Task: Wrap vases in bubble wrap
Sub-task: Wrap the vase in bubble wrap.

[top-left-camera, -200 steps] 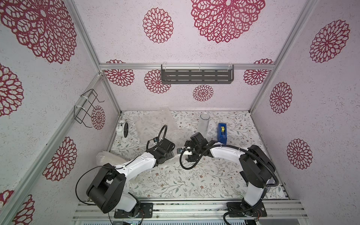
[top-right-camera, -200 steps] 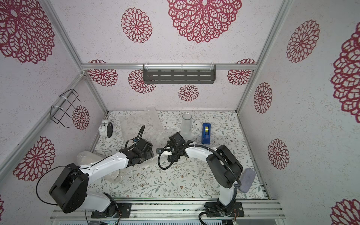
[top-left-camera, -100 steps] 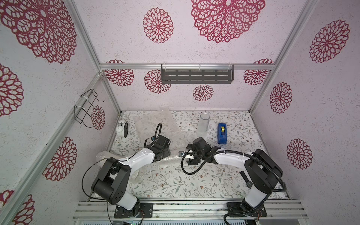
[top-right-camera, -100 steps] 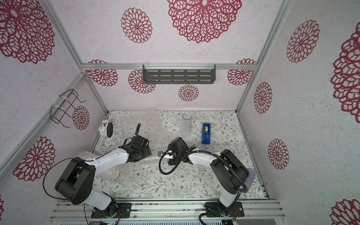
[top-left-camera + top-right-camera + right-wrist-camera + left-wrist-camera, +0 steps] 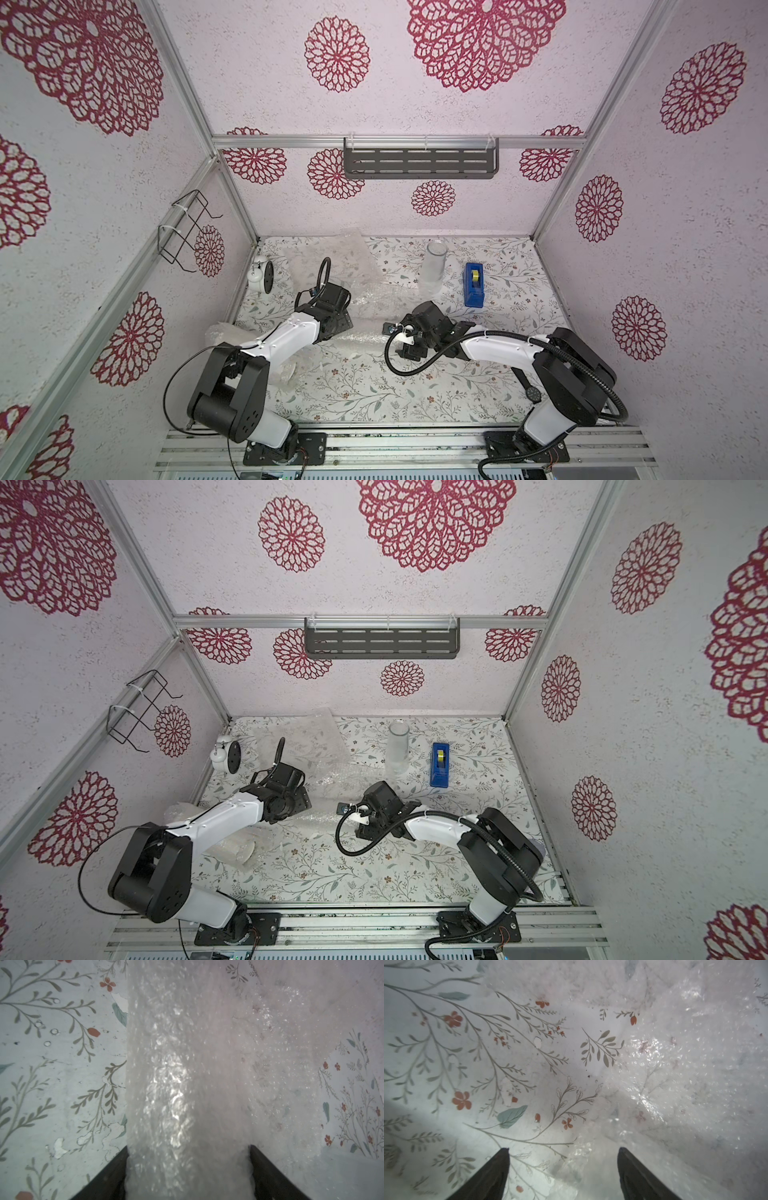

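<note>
Arms are spreading apart: my left gripper is hanging open beside the clear, crinkly bubble-wrap roll; my right gripper is straddling it, grip unclear, likely re-gripping.

I count two arms, my left arm and right arm. Each carries one pincer, the left pincer and the right pincer, with two fingers apiece.

On the table:
- One unwrapped vase of frosted glass.
- One blue tape dispenser.
- One white alarm clock.

Bubble wrap comes to at least three pieces:
- One flat sheet.
- One roll.
- One crumpled bundle.
- A lump, also wrapped; I cannot tell whether it is a fourth piece or part of that bundle.

The walls hold one wire rack and one grey shelf.
</note>
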`<state>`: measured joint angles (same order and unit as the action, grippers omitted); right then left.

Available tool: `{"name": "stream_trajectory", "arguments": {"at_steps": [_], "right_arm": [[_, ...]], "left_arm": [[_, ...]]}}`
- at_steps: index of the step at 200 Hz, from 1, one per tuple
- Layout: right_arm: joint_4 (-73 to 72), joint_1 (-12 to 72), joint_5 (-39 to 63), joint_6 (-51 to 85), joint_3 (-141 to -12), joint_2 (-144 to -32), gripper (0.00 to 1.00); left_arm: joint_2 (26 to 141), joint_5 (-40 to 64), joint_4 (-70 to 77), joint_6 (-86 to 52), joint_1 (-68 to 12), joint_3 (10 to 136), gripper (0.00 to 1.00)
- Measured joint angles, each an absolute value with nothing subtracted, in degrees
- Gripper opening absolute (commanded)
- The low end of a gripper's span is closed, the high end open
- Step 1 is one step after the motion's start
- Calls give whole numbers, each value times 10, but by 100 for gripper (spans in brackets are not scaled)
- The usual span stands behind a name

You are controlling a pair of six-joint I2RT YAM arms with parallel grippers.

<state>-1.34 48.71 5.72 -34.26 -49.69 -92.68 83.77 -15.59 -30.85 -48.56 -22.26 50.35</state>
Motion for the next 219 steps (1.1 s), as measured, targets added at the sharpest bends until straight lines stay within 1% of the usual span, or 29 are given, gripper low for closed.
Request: {"name": "stream_trajectory", "arguments": {"at_steps": [38,61,143,187,219], "right_arm": [[-11,507,40,-256,-496,-922,77],[-6,515,30,-202,-501,-923,74],[-6,522,30,14,-509,-930,74],[-37,522,34,123,-495,-930,74],[-87,518,44,198,-470,-930,73]], "left_arm": [[727,-156,-308,-484,-217,494,87],[705,-151,-309,-487,-217,490,87],[750,-131,-307,-496,-239,474,88],[787,-116,-286,-497,-256,496,88],[818,-109,-272,-497,-265,517,89]]}}
